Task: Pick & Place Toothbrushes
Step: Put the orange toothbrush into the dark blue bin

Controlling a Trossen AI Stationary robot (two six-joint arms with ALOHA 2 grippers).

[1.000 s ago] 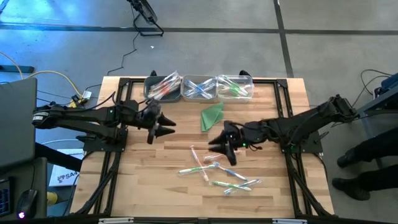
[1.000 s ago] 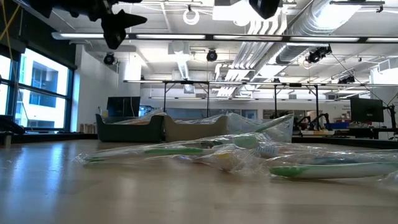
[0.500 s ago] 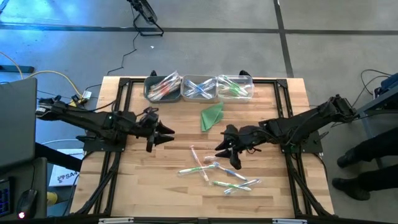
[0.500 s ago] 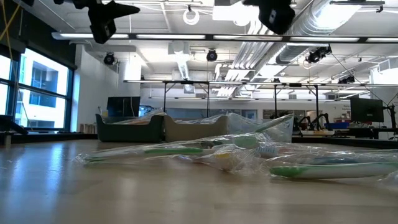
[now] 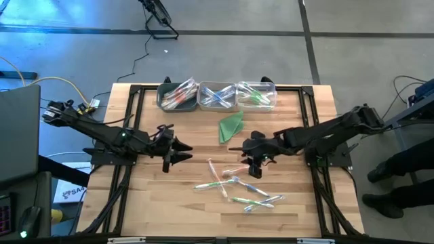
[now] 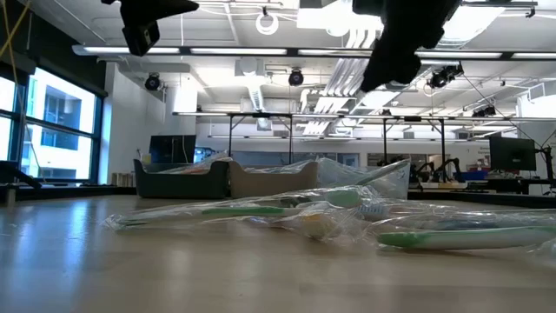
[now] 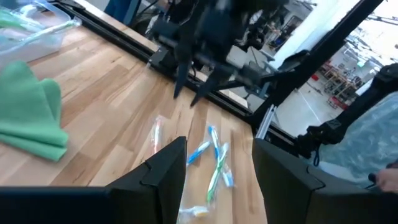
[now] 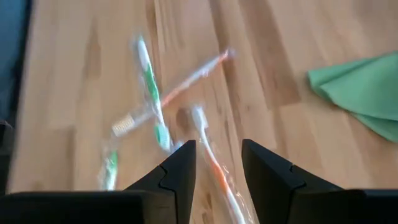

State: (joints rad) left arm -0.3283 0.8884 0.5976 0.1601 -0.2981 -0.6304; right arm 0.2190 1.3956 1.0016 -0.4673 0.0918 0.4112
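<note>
The loose toothbrushes [image 5: 237,190] lie scattered in clear wrappers on the wooden tabletop [image 5: 169,203], on the near side of the green cloth [image 5: 231,126], which sits just in front of the three bins at the far edge. The left-hand bin [image 5: 178,95] holds pink-orange toothbrushes, the middle bin [image 5: 216,95] blue ones, the right-hand bin [image 5: 255,94] green ones.

The right gripper [image 5: 252,168] hangs above the loose pile, near the cloth's right corner and over the pile's far right edge, clear of the tabletop. Its fingers [image 8: 180,171] stand apart with a gap between them and nothing pinched; the right wrist view looks down past them at a pink-orange toothbrush [image 8: 214,163] and a green one [image 8: 149,84] crossing each other, with the cloth off to the side.

The left gripper [image 5: 178,152] hovers to the left of the cloth, well apart from the pile, pointing toward it. Its fingers [image 7: 163,171] are spread and empty; its wrist view shows the cloth, the pile and the right gripper beyond.

In the low view the wrapped toothbrushes rest flat on the tabletop with both arms high above them
</note>
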